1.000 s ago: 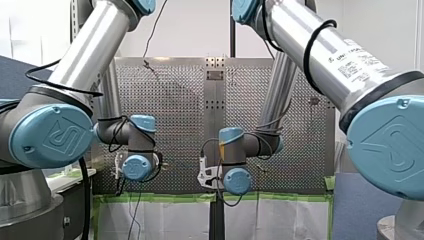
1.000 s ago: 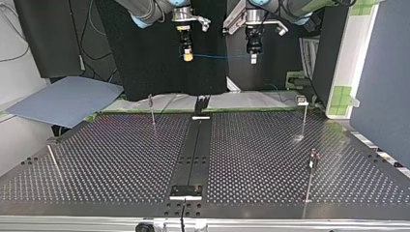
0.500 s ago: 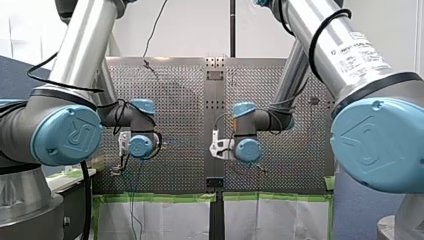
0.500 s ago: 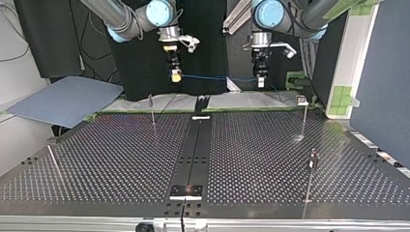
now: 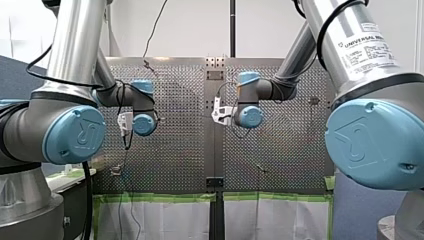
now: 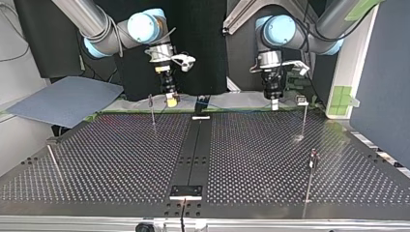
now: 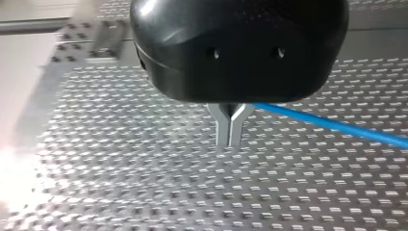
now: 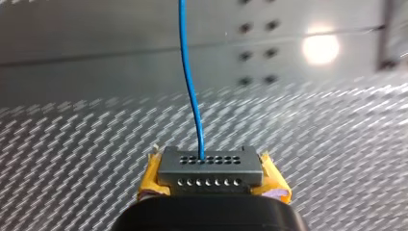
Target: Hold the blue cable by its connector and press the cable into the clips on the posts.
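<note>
My right gripper (image 8: pixel 210 179) is clamping the connector (image 8: pixel 210 168), a flat grey block with two rows of small round holes, between yellow pads (image 8: pixel 150 179) that are bulging out at both sides. The blue cable (image 8: pixel 191 86), thin and smooth, is leaving one hole of the upper row and running straight away from the fingers over the table (image 8: pixel 72 144), whose dull metal is showing a dense grid of holes.

The left wrist view is showing the cable's other stretch. There it is coming out sideways from behind my left gripper (image 7: pixel 229 143), whose two narrow metal fingers (image 7: pixel 223 130) are pressing flat together below a rounded, glossy black body. They seem to be nipping the cable, though the contact itself is hiding behind them.

The top view is adding the posts (image 6: pixel 152 110), thin upright rods standing well apart on the table, with both grippers hanging over its edge farthest from that camera.
</note>
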`<state>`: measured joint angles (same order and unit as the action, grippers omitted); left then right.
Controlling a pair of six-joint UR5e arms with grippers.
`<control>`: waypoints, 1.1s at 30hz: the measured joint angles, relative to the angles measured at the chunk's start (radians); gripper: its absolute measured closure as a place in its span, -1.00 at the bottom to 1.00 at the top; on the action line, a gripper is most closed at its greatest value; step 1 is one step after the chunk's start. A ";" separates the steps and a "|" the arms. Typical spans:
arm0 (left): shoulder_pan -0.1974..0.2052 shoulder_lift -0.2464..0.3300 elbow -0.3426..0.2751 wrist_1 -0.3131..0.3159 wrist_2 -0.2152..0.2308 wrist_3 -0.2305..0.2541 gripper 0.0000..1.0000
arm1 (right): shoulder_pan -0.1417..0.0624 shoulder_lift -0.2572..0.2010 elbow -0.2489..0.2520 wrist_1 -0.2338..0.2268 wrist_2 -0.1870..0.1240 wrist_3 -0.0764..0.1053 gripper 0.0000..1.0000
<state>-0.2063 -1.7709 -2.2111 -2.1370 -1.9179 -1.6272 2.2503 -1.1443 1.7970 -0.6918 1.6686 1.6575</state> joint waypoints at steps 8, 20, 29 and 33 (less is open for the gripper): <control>0.005 0.081 0.080 -0.081 -0.038 -0.041 1.00 | 0.008 -0.075 -0.075 0.075 -0.064 -0.022 1.00; 0.007 0.200 0.179 -0.199 -0.126 -0.047 1.00 | 0.022 -0.163 -0.180 0.139 -0.093 -0.030 1.00; 0.011 0.294 0.189 -0.294 -0.187 -0.096 1.00 | 0.028 -0.149 -0.193 0.146 -0.099 -0.031 1.00; 0.012 0.334 0.194 -0.334 -0.200 -0.116 1.00 | 0.038 -0.118 -0.201 0.147 -0.099 -0.042 1.00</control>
<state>-0.1940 -1.4365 -2.0172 -2.4707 -2.1182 -1.7429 2.2882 -1.2620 1.5964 -0.5444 1.5694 1.6151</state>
